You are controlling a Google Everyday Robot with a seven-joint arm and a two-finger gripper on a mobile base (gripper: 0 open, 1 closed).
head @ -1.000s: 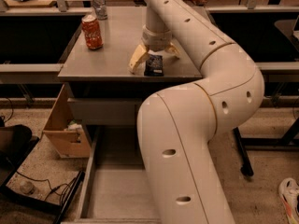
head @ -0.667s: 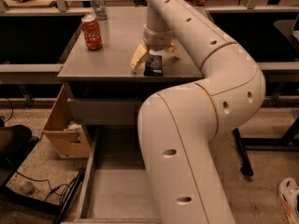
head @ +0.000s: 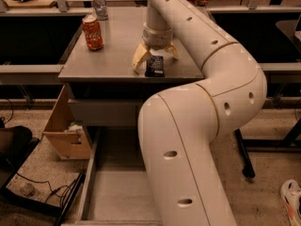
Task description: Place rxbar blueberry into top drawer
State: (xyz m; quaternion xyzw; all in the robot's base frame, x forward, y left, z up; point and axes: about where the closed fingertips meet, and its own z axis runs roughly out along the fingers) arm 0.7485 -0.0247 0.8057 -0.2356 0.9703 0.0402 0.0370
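Observation:
The rxbar blueberry (head: pixel 154 66), a dark navy bar with white print, lies flat on the grey cabinet top (head: pixel 108 55) near its front edge. My gripper (head: pixel 155 61) reaches down from above and stands over the bar, closing, with one pale finger (head: pixel 138 59) to the bar's left and the other to its right rear. The top drawer (head: pixel 89 173) is pulled out below the cabinet at the bottom of the view, showing a flat bare grey floor. My arm covers the drawer's right side.
A red-orange soda can (head: pixel 92 32) stands at the left of the cabinet top, with a silver can (head: pixel 99 3) behind it. A cardboard box (head: pixel 63 126) sits on the floor left of the drawer. Cables lie at lower left. A chair base (head: pixel 243 157) stands at right.

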